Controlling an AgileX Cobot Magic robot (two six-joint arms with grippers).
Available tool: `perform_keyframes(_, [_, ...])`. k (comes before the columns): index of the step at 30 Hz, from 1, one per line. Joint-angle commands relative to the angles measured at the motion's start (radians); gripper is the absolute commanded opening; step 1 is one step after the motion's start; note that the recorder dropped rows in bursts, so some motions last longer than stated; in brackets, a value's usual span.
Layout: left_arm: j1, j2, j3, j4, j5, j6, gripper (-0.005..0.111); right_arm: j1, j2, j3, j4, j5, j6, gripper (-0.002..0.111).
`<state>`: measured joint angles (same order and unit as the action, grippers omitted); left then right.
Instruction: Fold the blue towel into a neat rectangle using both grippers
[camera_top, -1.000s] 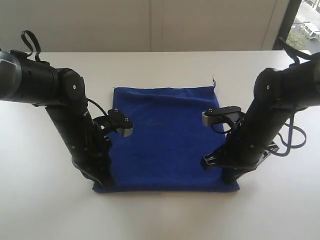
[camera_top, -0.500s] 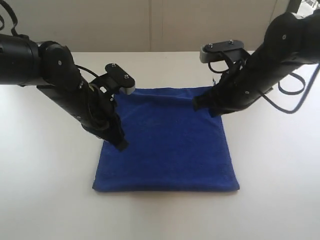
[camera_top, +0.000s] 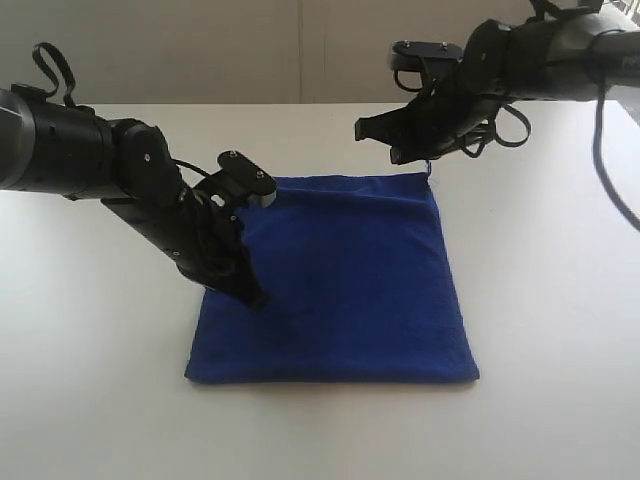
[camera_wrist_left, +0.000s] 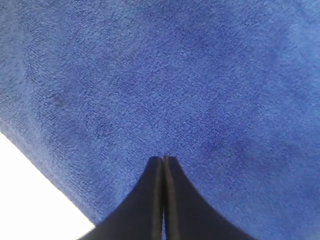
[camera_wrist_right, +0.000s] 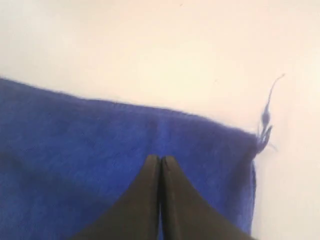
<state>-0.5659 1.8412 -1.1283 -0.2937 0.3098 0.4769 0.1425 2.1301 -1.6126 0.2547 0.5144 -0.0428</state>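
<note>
Towel (camera_top: 350, 280) flat, beneath closed left claw (camera_wrist_left: 163, 158)

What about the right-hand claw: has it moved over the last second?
Yes. The right gripper has lifted from the blue towel's near right corner, going up and back to above its far edge, shut and empty.

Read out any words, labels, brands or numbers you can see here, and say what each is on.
None can be read.
The blue towel is plain, with only a loose thread at one corner; no printed tag shows.
The left gripper and the right gripper show no lettering in any view.
</note>
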Motion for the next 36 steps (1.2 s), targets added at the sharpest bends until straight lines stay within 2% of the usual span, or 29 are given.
perform_keyframes(1, [-0.005, -0.002, -0.002, -0.009, -0.034, -0.011, 0.000, -0.013, 0.100, -0.116, 0.002, -0.011, 0.020, 0.008])
perform_keyframes(3, [-0.005, -0.002, -0.002, -0.009, -0.051, -0.011, 0.000, -0.013, 0.139, -0.156, 0.010, -0.011, 0.020, 0.014])
perform_keyframes(7, [-0.005, -0.002, -0.002, -0.009, -0.054, -0.013, 0.000, -0.013, 0.194, -0.208, 0.020, -0.015, 0.022, 0.020])
perform_keyframes(29, [-0.005, -0.002, -0.002, -0.013, -0.056, -0.014, 0.000, 0.015, 0.270, -0.241, 0.062, 0.014, 0.022, 0.020])
perform_keyframes(32, [-0.005, -0.002, -0.002, -0.013, -0.054, -0.014, 0.000, 0.017, 0.288, -0.241, 0.060, 0.013, 0.022, 0.018])
perform_keyframes(36, [-0.005, -0.002, -0.002, -0.013, -0.054, -0.014, 0.000, 0.017, 0.294, -0.241, 0.058, 0.013, 0.022, 0.006])
